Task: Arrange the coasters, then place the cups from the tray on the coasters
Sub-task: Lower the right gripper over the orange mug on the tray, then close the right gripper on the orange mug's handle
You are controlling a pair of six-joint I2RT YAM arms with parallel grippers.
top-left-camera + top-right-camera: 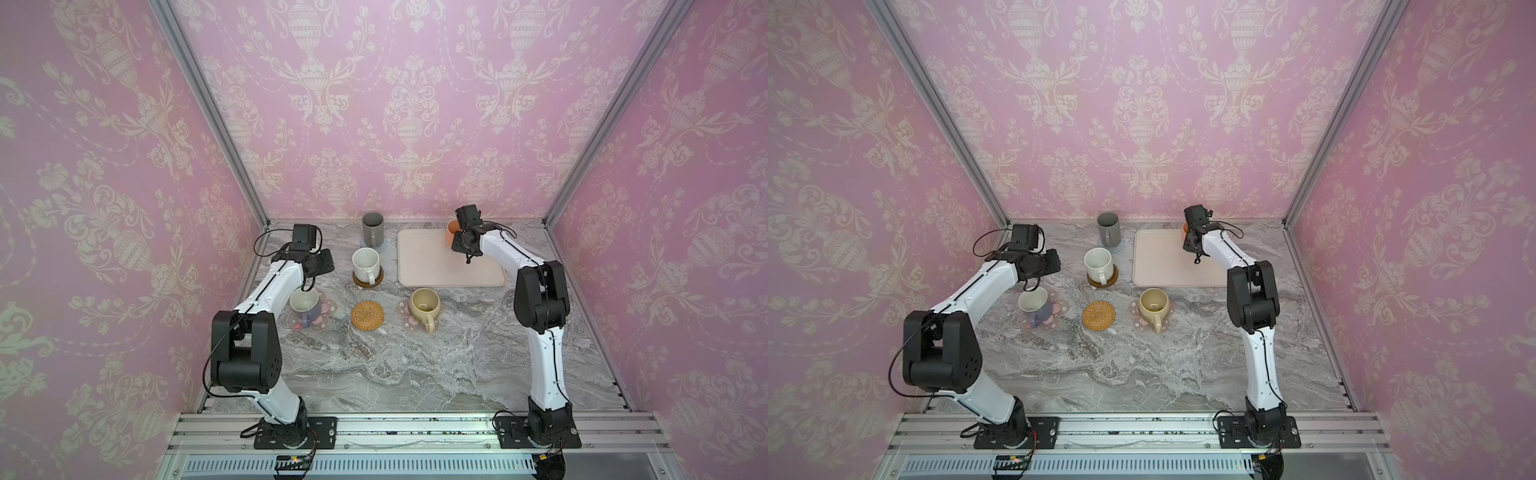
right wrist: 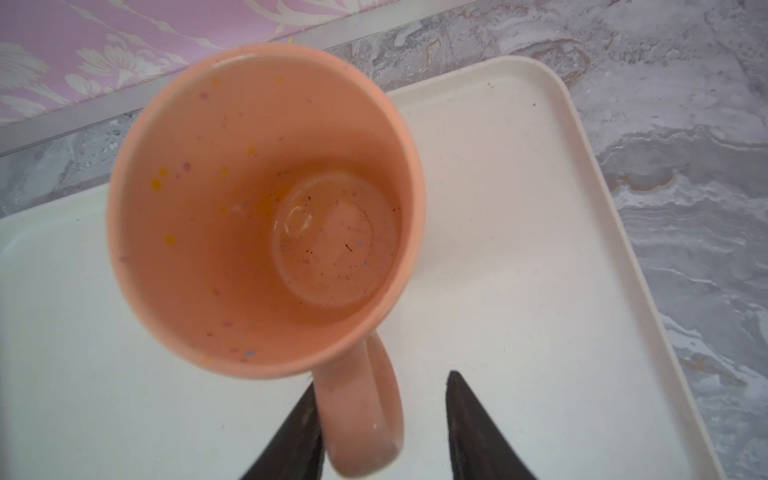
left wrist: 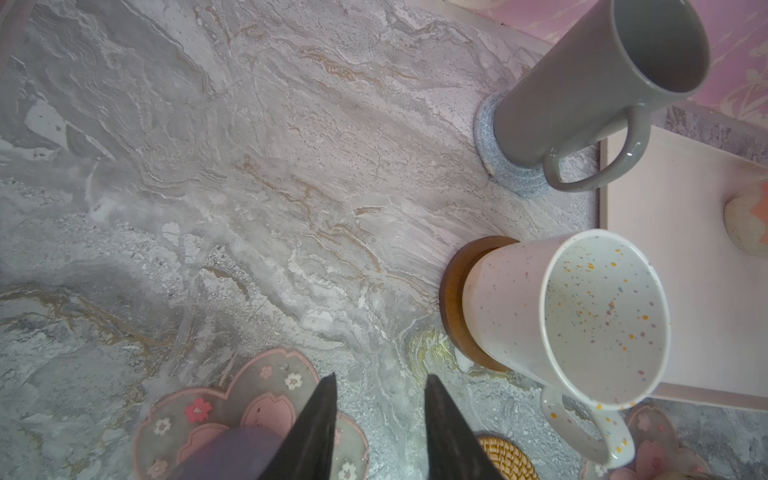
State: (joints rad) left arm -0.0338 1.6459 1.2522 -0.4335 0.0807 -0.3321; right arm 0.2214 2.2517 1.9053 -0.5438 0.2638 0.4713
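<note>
Jaws of the right gripper (image 2: 382, 378) were spread around the handle of the peach cup (image 2: 266, 208), not squeezed yet. Pushed sideways, the cup could be knocked over.

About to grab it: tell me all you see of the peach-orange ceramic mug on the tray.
The peach-orange ceramic mug stands upright and empty on the pale rectangular tray, at its far edge near the wall. Glossy, faint coloured speckles inside. Its loop handle lies between the open jaws of the right tool, one beside it, the other clear.
</note>
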